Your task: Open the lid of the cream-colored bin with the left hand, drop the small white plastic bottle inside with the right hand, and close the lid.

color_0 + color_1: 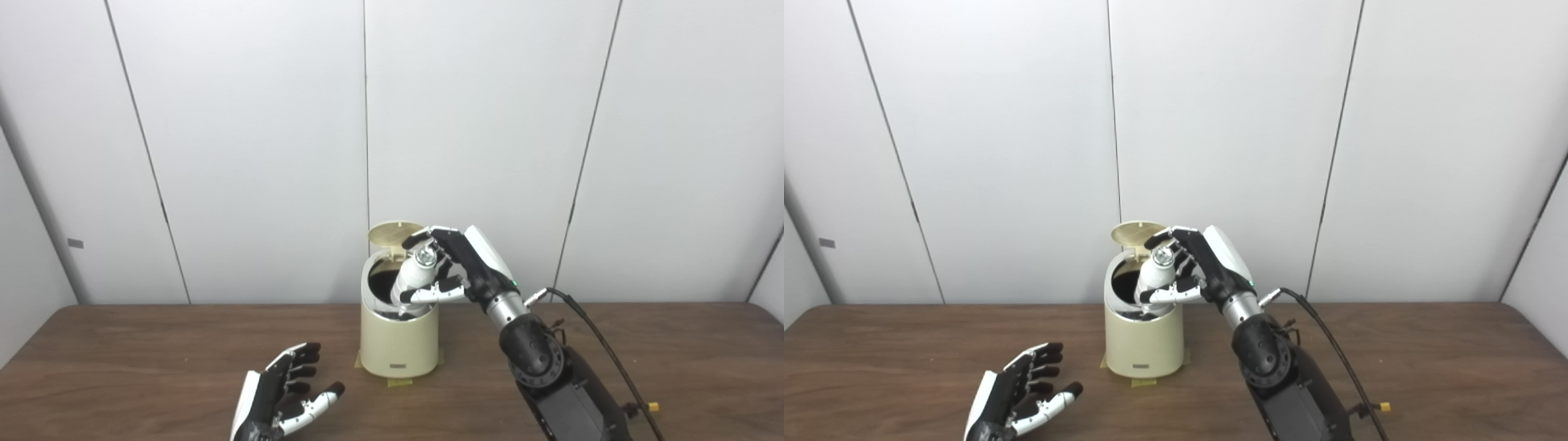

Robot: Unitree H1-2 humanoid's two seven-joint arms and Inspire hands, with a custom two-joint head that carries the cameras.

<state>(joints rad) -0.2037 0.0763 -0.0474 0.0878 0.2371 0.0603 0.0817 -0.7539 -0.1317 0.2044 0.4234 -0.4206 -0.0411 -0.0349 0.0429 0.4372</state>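
Right hand point(458, 264) grips the bottle point(413, 278) over the open bin point(398, 343); you release next. Left hand point(282, 398) lies slack near the table's front edge.

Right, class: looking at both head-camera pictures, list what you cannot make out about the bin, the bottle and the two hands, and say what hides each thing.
- Inside of the bin: dark in both views, contents unseen.
- Lower end of the bottle: hidden by the bin's rim and the right hand, so whether it touches anything inside is unclear.
- Left hand: its wrist and arm are cut off by the bottom edge.
- Label on the bin's front: too small to read.
- Lid: part of it is hidden behind the right hand.
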